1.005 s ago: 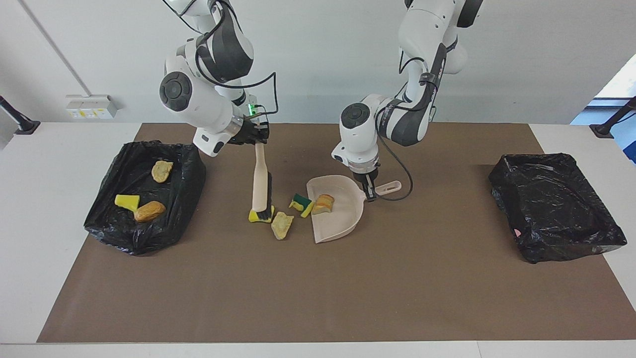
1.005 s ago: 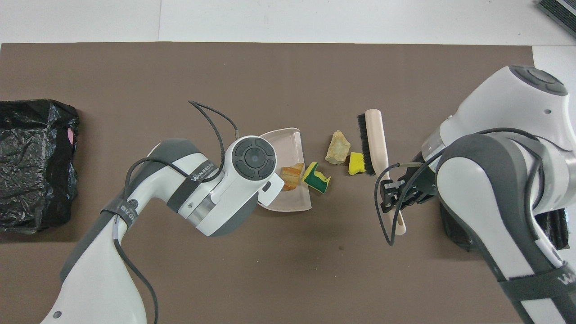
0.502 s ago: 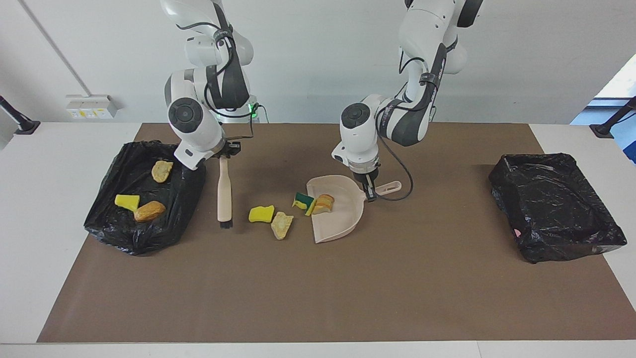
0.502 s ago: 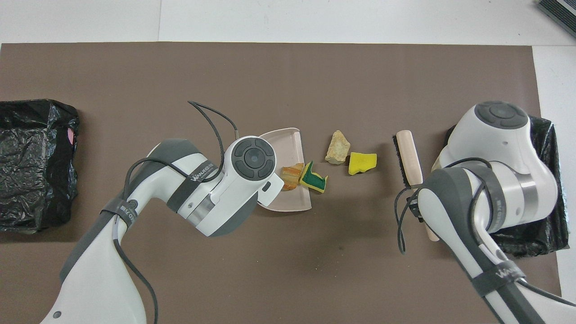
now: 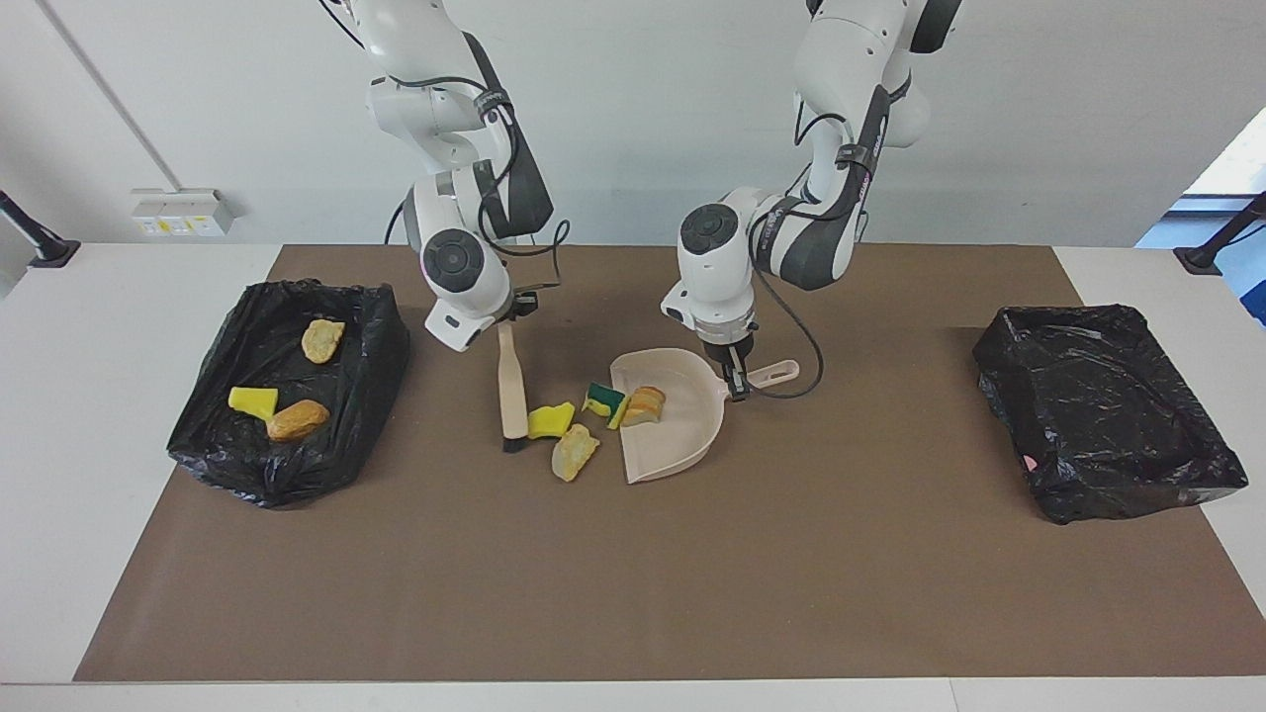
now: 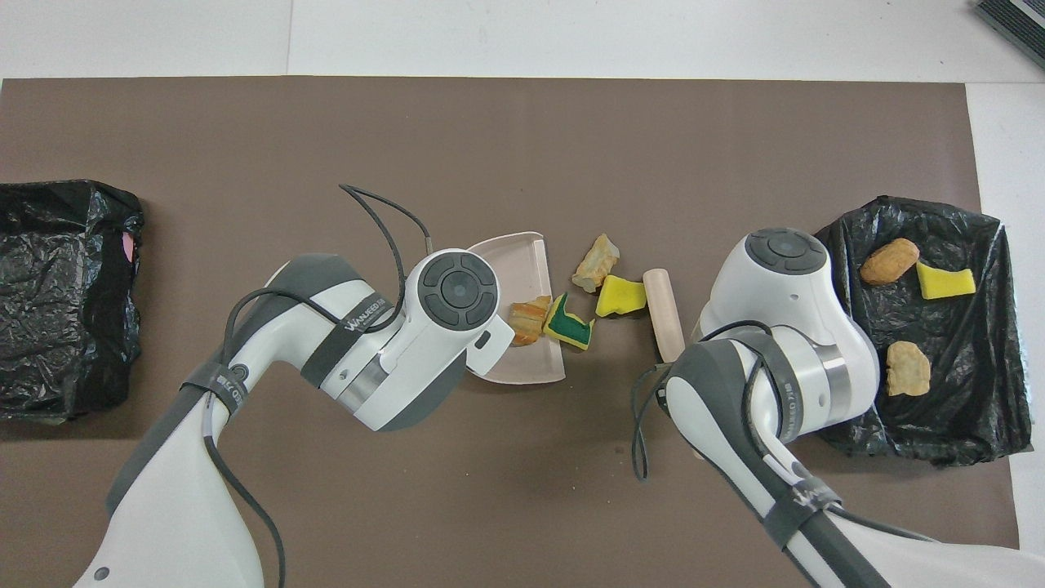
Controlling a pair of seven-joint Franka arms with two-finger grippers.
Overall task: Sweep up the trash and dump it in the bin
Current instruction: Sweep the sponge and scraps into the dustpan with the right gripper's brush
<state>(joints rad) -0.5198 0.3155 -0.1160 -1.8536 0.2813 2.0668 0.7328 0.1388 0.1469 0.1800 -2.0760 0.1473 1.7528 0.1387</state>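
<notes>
My right gripper [image 5: 508, 320] is shut on the top of the beige brush [image 5: 511, 384], whose bristles rest on the mat against a yellow sponge wedge [image 5: 550, 420]. A tan chunk [image 5: 574, 451] lies just beside that wedge. A green-and-yellow sponge [image 5: 601, 400] sits at the lip of the beige dustpan [image 5: 682, 435], and a bread-like slice [image 5: 645, 405] lies inside it. My left gripper [image 5: 734, 384] is shut on the dustpan's handle. In the overhead view the brush [image 6: 663, 314], wedge [image 6: 620, 296] and chunk [image 6: 594, 263] show, but both grippers are hidden under the arms.
A black-bagged bin [image 5: 368, 368] at the right arm's end holds a yellow wedge [image 5: 253, 400] and two tan chunks [image 5: 322, 339]. Another black-bagged bin [image 5: 1108, 425] stands at the left arm's end. Brown mat [image 5: 633, 574] covers the table.
The right arm drew the brush back toward its bin, then pushed it toward the dustpan. The yellow wedge and tan chunk slid closer to the dustpan. The left arm and dustpan stayed still.
</notes>
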